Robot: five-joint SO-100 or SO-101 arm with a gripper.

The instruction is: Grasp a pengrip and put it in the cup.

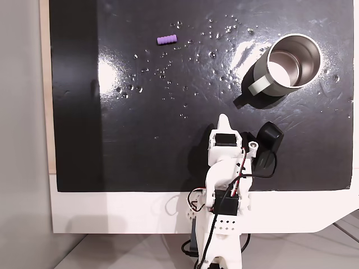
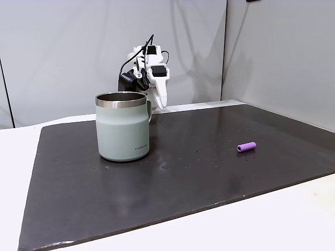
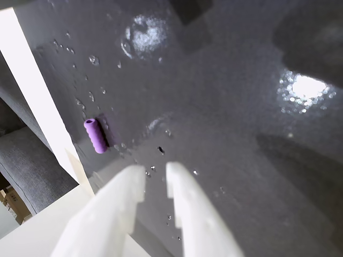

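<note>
Pengrip [image 1: 166,40] lying flat on the dark surface [image 1: 168,140], upper left in a fixed view from above, well apart from everything else; also visible at right in a fixed view from the side [image 2: 246,147] and left of centre in the wrist view [image 3: 96,135], close to the surface's edge. Cup [image 1: 286,66] upright at upper right in a fixed view from above, pale inside visible with nothing seen in it, light handle tab on its lower-left side; at left, nearer the camera, in a fixed view from the side [image 2: 122,125]. Gripper [image 3: 155,184] empty, white jaws nearly together with just a narrow gap, hovering above the surface and touching nothing in the wrist view, pengrip up and to the left of the tips. Arm [image 1: 224,185] folded back at the bottom edge of the surface in a fixed view from above, gripper tip [image 1: 224,119] pointing up the frame, below and left of the cup, well apart from the pengrip. Scattered droplets or specks glinting across the surface
</note>
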